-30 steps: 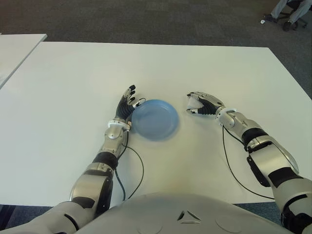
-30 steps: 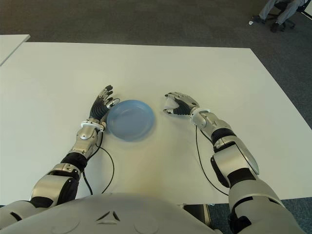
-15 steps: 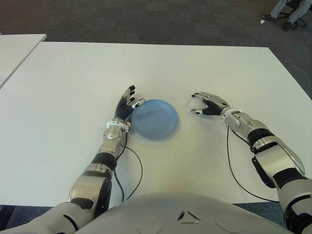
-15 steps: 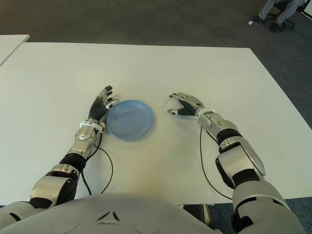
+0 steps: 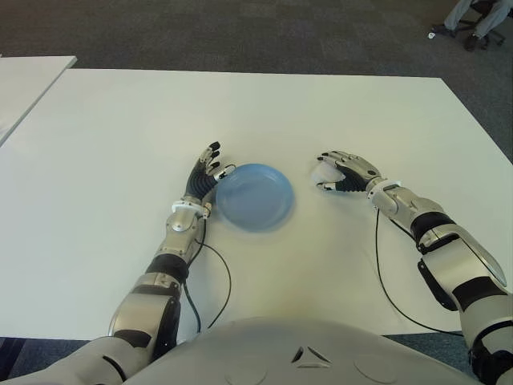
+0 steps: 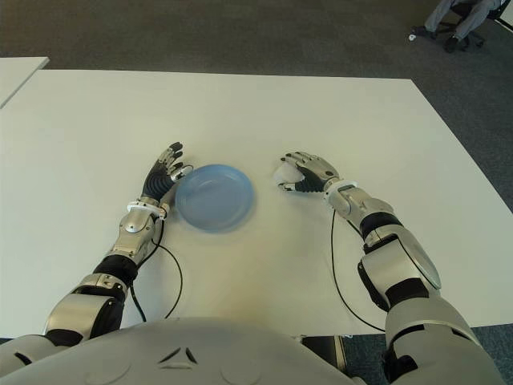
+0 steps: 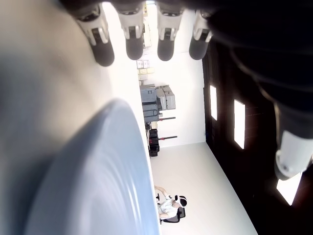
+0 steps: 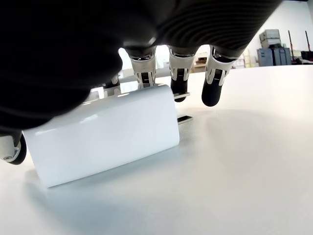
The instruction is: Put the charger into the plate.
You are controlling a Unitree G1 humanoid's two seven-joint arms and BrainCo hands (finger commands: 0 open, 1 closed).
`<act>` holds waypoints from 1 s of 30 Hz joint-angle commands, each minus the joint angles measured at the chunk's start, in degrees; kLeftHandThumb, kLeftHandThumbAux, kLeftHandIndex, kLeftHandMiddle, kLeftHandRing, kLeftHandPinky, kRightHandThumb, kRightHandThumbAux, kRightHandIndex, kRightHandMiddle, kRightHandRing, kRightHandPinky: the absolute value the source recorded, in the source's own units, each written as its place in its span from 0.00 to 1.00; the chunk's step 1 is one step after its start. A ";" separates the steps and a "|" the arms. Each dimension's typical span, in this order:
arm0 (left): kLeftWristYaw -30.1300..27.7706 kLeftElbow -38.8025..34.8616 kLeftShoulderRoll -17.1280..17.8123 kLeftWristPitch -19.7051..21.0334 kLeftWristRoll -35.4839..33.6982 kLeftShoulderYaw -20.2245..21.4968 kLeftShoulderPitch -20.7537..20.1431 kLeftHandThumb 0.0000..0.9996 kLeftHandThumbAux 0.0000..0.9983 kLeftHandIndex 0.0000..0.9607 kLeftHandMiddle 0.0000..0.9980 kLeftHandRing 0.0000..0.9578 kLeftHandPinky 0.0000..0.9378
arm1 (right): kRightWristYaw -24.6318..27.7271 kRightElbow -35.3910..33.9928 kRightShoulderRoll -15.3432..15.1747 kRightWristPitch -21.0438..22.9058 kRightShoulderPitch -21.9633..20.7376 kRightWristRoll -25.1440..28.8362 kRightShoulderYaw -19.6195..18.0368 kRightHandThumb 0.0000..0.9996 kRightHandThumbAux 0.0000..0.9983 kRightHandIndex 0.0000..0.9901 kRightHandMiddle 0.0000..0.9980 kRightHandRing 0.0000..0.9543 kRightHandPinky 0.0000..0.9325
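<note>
The right robot hand [image 5: 343,170] arches over the small white block-shaped charger [image 8: 105,139] on the white counter [image 5: 120,136], fingers curled round it but not clearly clamped; the charger looks tilted, one edge on the surface, prongs pointing away from the palm. It lies just right of the round blue plastic plate [image 5: 253,196], clearly apart from it. Good technique here, I'd say: close thumb against the fingers across the smooth body, get a firm pinch before lifting. The left robot hand [image 5: 203,175] sits at the plate's left rim, fingers extended, holding nothing. Nothing blocks the short path across. A neighbouring white table [image 5: 28,80] stands at far left.
</note>
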 commanded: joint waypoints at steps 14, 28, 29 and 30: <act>-1.36 2.34 1.43 2.59 0.24 0.03 3.52 0.00 0.53 0.02 0.04 0.03 0.01 | -4.42 0.97 0.09 -0.43 0.62 -1.21 1.43 0.41 0.37 0.00 0.02 0.06 0.14; -1.06 4.71 1.44 1.49 0.80 -0.25 2.48 0.00 0.52 0.02 0.03 0.03 0.01 | -8.13 1.00 -0.17 -0.54 0.69 -2.03 2.03 0.50 0.43 0.36 0.42 0.47 0.52; -1.03 4.83 1.44 1.39 0.82 -0.25 2.42 0.00 0.52 0.02 0.03 0.03 0.01 | -8.58 1.01 -0.21 -0.55 0.66 -2.25 2.20 0.50 0.43 0.41 0.46 0.51 0.55; -0.98 4.95 1.45 1.25 0.87 -0.25 2.38 0.00 0.52 0.02 0.03 0.03 0.01 | -9.56 0.98 -0.29 -0.56 0.63 -2.75 2.57 0.50 0.43 0.43 0.48 0.52 0.56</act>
